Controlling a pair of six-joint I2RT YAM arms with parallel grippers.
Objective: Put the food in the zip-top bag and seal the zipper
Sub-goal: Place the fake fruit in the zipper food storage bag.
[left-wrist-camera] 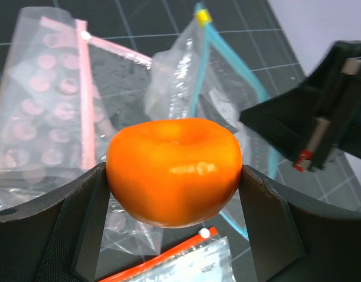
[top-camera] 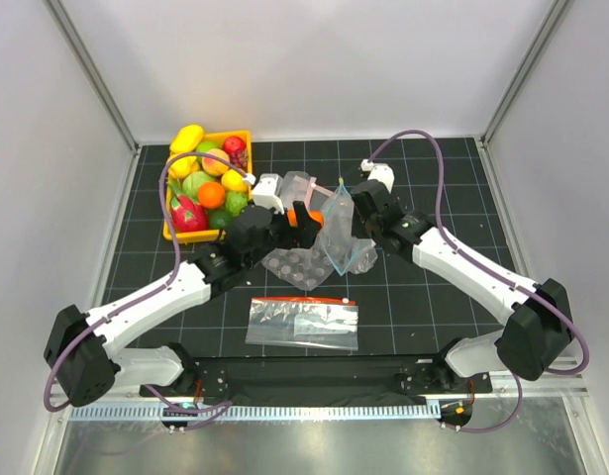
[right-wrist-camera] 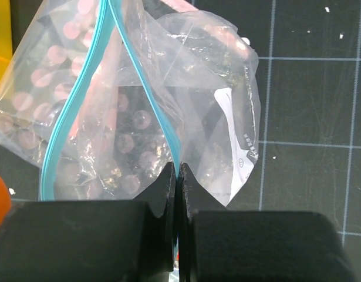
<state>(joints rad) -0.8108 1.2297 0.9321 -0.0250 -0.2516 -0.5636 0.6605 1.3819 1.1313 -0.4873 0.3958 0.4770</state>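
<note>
Orange fruit [left-wrist-camera: 173, 170] is clamped in our wide-spread left gripper [left-wrist-camera: 171, 179]; at three o'clock our right gripper [right-wrist-camera: 177, 176] pinches tight on the zip-top bag [right-wrist-camera: 209, 88].

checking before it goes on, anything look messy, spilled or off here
Nothing spilled or damaged. Only the dotted pink-strip bag looks untidy: it lies crumpled right beside the zip-top bag that the right gripper pinches and holds up.
</note>
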